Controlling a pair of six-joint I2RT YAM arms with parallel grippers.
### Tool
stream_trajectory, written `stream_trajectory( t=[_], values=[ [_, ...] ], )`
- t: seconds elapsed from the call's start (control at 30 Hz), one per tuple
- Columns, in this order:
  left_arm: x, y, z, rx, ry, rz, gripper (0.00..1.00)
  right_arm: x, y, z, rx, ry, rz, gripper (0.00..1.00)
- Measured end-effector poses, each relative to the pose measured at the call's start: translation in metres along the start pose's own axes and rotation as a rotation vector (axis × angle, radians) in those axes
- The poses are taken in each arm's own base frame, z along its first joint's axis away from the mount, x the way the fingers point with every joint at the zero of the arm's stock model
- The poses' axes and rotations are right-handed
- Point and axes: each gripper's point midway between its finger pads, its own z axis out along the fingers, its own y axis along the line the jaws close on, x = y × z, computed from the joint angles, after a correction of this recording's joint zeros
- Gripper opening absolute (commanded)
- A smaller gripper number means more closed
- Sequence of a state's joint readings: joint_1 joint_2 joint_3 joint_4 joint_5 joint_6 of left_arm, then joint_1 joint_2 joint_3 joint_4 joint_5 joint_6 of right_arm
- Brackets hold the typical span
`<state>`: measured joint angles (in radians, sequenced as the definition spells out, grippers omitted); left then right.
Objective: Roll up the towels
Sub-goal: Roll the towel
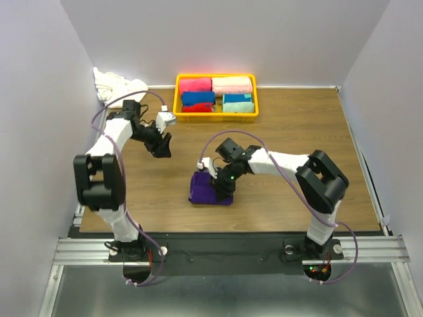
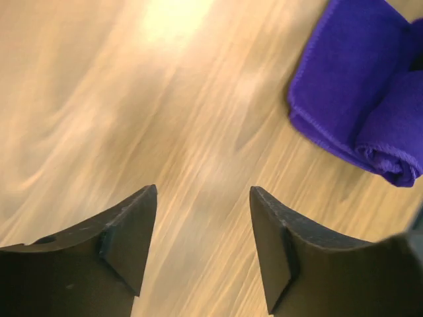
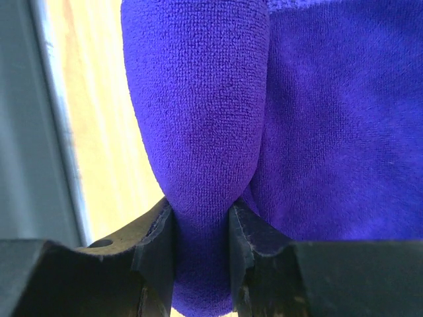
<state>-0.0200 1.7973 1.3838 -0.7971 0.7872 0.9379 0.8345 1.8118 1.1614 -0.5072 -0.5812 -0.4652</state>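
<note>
A purple towel point(image 1: 203, 188) lies partly rolled on the wooden table, near its middle. My right gripper point(image 1: 221, 186) is shut on the rolled end of the purple towel point(image 3: 198, 132), which bulges between its fingers point(image 3: 158, 244). The flat part of the towel lies beside the roll in the right wrist view. My left gripper point(image 1: 162, 146) is open and empty, up and to the left of the towel, above bare wood point(image 2: 165, 132). The towel shows at the upper right in the left wrist view point(image 2: 357, 92).
A yellow basket point(image 1: 177, 100) at the back holds several rolled towels in pink, blue, red and teal. A white towel heap point(image 1: 115, 84) lies at the back left corner by the wall. The table's front edge runs just below the purple towel.
</note>
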Motion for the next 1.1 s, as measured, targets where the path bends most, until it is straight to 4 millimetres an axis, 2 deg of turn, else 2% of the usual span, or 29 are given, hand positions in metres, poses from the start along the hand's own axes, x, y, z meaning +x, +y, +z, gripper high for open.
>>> stream_trajectory(
  t=[0.1,0.17,0.2,0.23,0.3,0.37,0.53,0.57,0.63,0.77,0.83,0.93,0.97,1.1],
  values=[
    [-0.006,-0.016,-0.022,-0.100,-0.063,0.074,0.74,-0.001,-0.005,0.000,-0.105,-0.001,0.109,0.01],
    [-0.001,-0.037,-0.027,-0.137,-0.084,0.125,0.75,0.000,-0.006,0.000,-0.180,-0.001,0.184,0.00],
    [-0.010,-0.055,-0.035,-0.165,-0.109,0.192,0.75,0.001,-0.007,0.000,-0.205,-0.003,0.210,0.01],
    [-0.011,-0.067,-0.035,-0.187,-0.115,0.253,0.75,0.001,-0.006,0.000,-0.232,-0.006,0.231,0.01],
    [-0.008,-0.095,-0.027,-0.189,-0.111,0.359,0.77,0.004,-0.003,0.000,-0.298,-0.007,0.293,0.01],
    [-0.001,-0.125,-0.010,-0.163,-0.088,0.467,0.81,0.007,-0.001,0.001,-0.352,-0.001,0.346,0.01],
    [0.039,-0.185,0.032,-0.064,0.001,0.656,0.85,0.012,0.004,0.001,-0.489,0.008,0.474,0.01],
    [0.046,-0.190,0.036,-0.065,0.015,0.684,0.89,0.013,0.005,0.000,-0.509,0.008,0.491,0.00],
    [0.049,-0.191,0.039,-0.080,0.026,0.713,0.89,0.016,0.006,-0.001,-0.548,0.010,0.537,0.01],
    [0.037,-0.200,0.048,-0.088,0.007,0.789,0.89,0.019,0.008,-0.002,-0.588,0.020,0.581,0.01],
    [0.031,-0.209,0.058,-0.075,-0.003,0.849,0.89,0.019,0.008,-0.001,-0.601,0.022,0.596,0.01],
    [0.032,-0.215,0.076,-0.072,0.012,0.915,0.89,0.018,0.007,-0.001,-0.619,0.022,0.620,0.03],
    [0.036,-0.215,0.082,-0.068,0.030,0.929,0.88,0.019,0.007,-0.001,-0.623,0.024,0.627,0.03],
    [0.047,-0.203,0.099,-0.084,0.097,0.951,0.74,0.018,0.005,-0.001,-0.630,0.032,0.637,0.06]
  ],
)
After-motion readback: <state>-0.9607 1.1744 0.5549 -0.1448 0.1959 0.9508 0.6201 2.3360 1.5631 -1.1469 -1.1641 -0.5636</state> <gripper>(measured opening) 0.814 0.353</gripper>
